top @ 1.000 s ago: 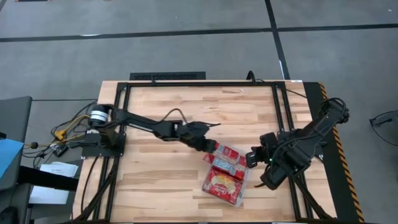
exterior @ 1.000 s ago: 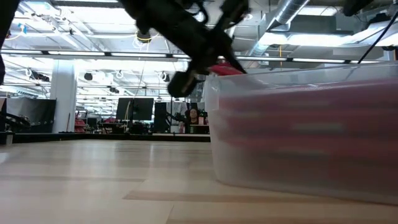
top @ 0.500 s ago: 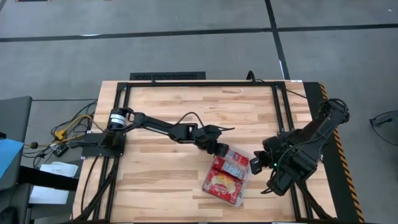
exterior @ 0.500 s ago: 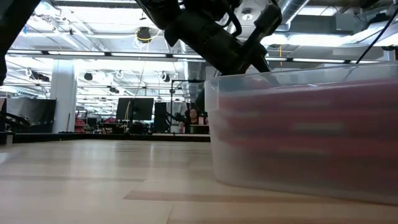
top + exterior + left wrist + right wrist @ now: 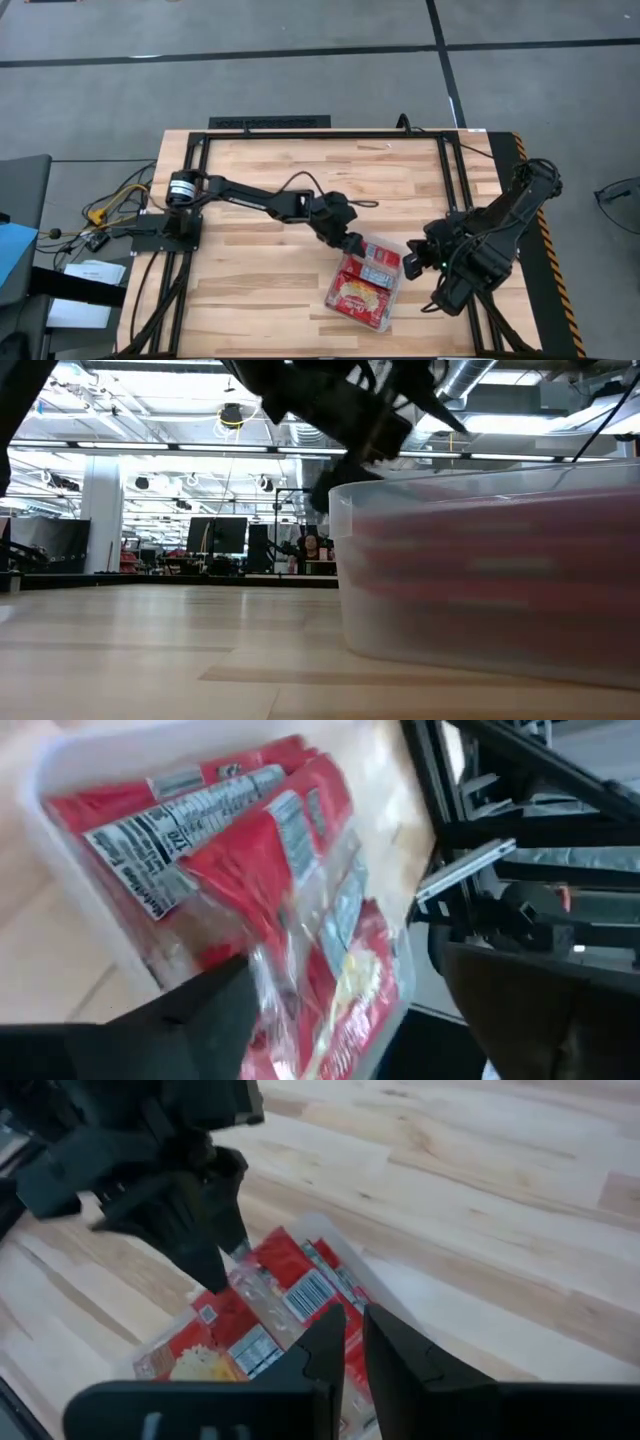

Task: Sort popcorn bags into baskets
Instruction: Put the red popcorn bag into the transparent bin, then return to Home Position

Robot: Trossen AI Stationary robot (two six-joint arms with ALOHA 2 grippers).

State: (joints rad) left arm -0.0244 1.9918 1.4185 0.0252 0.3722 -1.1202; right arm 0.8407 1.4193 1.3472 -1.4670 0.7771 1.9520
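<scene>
Several red popcorn bags point(image 5: 360, 292) lie stacked flat in the clear basket point(image 5: 480, 580), which stands on the table near its front right. The top bag point(image 5: 300, 1285) shows its barcode label. My left gripper point(image 5: 351, 244) hangs open over the basket's far left corner, fingers slanting down at the top bag point(image 5: 250, 850). My right gripper point(image 5: 355, 1330) hovers beside the basket's far right corner point(image 5: 402, 250), its fingers a narrow gap apart with nothing between them. My left gripper has one fingertip point(image 5: 232, 1252) right at the far left edge of the top bag point(image 5: 250, 1260). Whether it touches the bag, I cannot tell. The bag lies flat on the stack in the basket.
Black frame rails point(image 5: 447, 200) run along the table's sides and far edge. Bare wood point(image 5: 260, 290) lies left of the basket. Cables and a mount point(image 5: 150, 215) sit at the left edge. A person point(image 5: 308, 547) shows far off in the room behind.
My left gripper has carried a red bag toward the table's right edge, over the basket's far left corner, then opened and let go. That bag now lies on the stack. My right gripper has drawn back a little toward the right edge.
</scene>
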